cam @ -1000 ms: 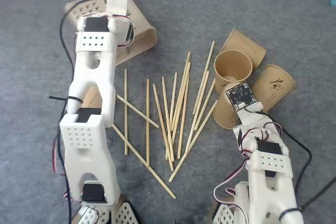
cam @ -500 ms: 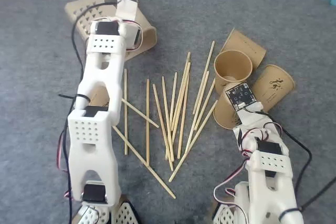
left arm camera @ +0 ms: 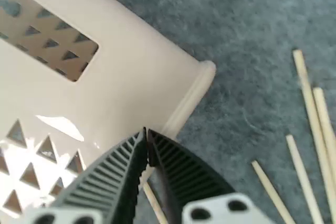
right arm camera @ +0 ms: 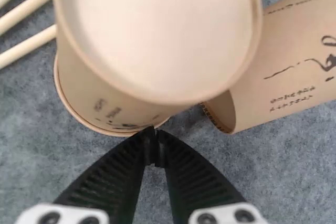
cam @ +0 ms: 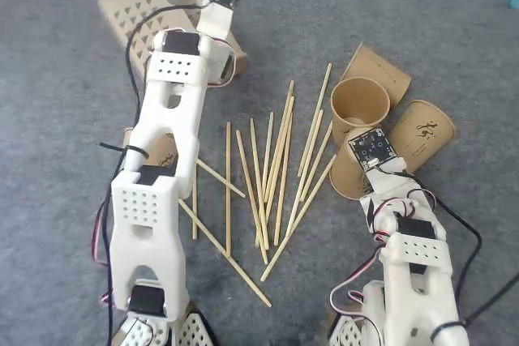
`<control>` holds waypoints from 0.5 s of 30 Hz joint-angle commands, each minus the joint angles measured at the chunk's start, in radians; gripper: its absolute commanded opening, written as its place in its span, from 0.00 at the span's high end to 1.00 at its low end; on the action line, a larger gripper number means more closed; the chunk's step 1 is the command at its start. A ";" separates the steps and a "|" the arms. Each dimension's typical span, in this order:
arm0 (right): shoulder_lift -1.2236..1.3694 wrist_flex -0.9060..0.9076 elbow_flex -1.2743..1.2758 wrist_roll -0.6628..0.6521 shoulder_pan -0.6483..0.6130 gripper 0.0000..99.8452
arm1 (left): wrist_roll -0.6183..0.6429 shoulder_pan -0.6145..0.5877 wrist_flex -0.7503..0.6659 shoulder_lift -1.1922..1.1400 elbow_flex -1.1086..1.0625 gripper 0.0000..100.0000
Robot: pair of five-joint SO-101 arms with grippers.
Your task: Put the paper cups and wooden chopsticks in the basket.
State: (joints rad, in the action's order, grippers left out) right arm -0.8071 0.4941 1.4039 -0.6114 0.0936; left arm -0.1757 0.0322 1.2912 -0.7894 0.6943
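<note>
I count four cups point(cam: 359, 101) bunched on the right side of the mat point(cam: 65, 119). One has its mouth up and the others are tipped over around it, pressed close together. The chopsticks point(cam: 268, 172) lie loose in a fan at mid-table, between the cups and my left arm, several of them crossing. The basket point(cam: 146, 6) sits at the far left, tipped on its side.

My left gripper point(left arm camera: 146, 136) has hold of the basket's rim, its fingers pressed together. A stick point(left arm camera: 154, 200) shows in the slit between them, but it is not gripped.

My right gripper point(right arm camera: 154, 148) is clamped on nothing, tips right at the edge of the nearest cup point(right arm camera: 157, 40). Another tipped cup point(right arm camera: 283, 77) lies just beside that one.
</note>
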 commanded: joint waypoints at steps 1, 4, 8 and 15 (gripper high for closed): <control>-0.019 -0.012 -0.003 -0.012 -0.010 0.99 | 0.009 0.029 0.064 -0.025 -0.058 0.99; -0.019 -0.012 -0.003 -0.012 -0.010 0.99 | 0.009 0.044 0.063 -0.025 -0.097 0.99; -0.019 -0.012 -0.003 -0.012 -0.010 0.99 | 0.009 0.057 0.063 -0.023 -0.117 0.99; -0.019 -0.013 -0.003 -0.012 -0.010 0.99 | 0.009 0.075 0.117 -0.006 -0.093 0.99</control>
State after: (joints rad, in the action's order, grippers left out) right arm -0.8071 0.4941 1.4039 -0.6114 0.0936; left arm -0.1711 0.0844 1.3694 -0.8462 0.5685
